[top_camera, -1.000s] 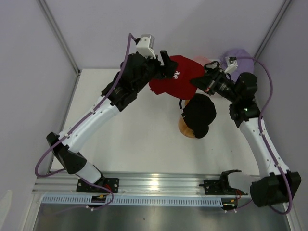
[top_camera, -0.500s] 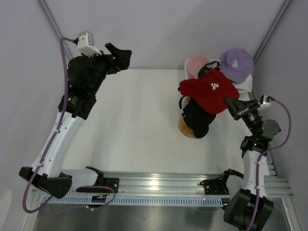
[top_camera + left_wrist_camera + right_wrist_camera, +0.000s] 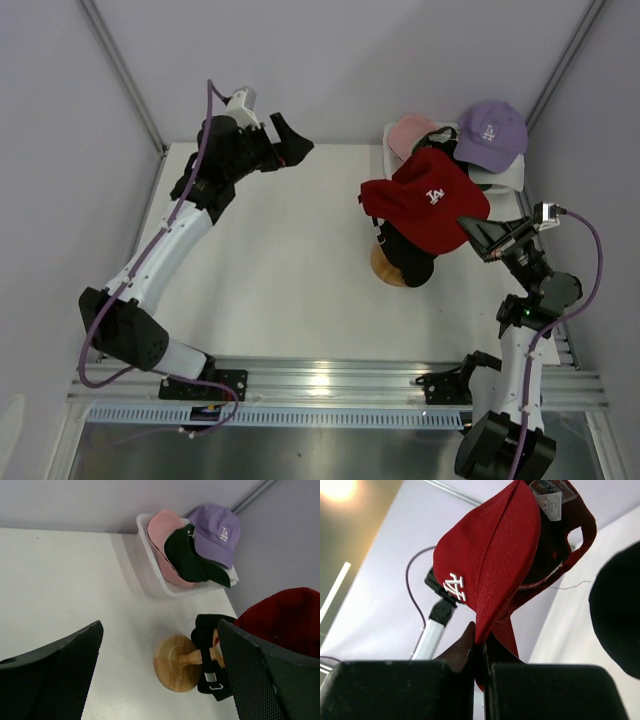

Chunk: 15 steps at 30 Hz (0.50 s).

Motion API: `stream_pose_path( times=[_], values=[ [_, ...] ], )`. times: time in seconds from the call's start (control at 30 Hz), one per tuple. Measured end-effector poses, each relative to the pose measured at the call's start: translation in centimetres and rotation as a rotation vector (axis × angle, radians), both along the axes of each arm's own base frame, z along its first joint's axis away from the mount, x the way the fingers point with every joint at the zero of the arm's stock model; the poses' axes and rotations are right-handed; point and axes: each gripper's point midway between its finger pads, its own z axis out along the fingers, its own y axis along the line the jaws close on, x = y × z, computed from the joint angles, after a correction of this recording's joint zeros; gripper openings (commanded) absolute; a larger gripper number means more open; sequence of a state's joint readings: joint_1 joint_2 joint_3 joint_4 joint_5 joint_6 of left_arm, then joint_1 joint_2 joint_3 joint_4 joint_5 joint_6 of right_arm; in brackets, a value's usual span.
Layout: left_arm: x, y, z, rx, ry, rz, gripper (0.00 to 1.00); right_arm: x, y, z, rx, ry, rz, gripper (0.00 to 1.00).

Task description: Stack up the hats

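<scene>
My right gripper (image 3: 480, 233) is shut on the edge of the red hat (image 3: 425, 198) and holds it in the air just above the black hat (image 3: 408, 262). The black hat sits on the wooden stand (image 3: 383, 268). In the right wrist view the jaws (image 3: 481, 641) pinch the red hat (image 3: 495, 555) between them, and the black hat (image 3: 620, 620) shows at the right. My left gripper (image 3: 290, 150) hangs open and empty over the back of the table, just left of the middle. Between its fingers (image 3: 270, 675) the left wrist view shows the stand (image 3: 180, 670).
A white mesh basket (image 3: 512, 176) stands at the back right and holds a pink hat (image 3: 408, 132), a lavender hat (image 3: 490, 130) and a dark cap (image 3: 192, 562). The basket (image 3: 147, 572) lies close behind the stand. Walls close in the table at back and sides.
The left gripper has let go of the red hat, opened and pulled away to the left. The right gripper has carried the red hat back over the black hat on the stand.
</scene>
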<state>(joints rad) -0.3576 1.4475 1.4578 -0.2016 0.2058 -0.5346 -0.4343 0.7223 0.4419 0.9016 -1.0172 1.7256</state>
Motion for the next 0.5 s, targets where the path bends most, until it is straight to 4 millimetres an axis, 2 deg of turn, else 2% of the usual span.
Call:
stream_pose_path(
  times=[0.1, 0.27, 0.5],
  values=[
    [-0.1, -1.1, -1.1, -0.013, 0.022, -0.062, 0.99, -0.8, 0.6, -1.0, -0.048, 0.019, 0.01, 0.0],
    [-0.4, -3.3, -1.9, -0.028, 0.023, -0.166, 0.97, -1.3, 0.2, -4.9, -0.098, 0.091, -0.025, 0.0],
    [-2.0, -7.3, -3.1, 0.004, 0.002, -0.305, 0.96, 0.4, -1.0, -8.2, -0.114, 0.188, -0.018, 0.0]
  ],
)
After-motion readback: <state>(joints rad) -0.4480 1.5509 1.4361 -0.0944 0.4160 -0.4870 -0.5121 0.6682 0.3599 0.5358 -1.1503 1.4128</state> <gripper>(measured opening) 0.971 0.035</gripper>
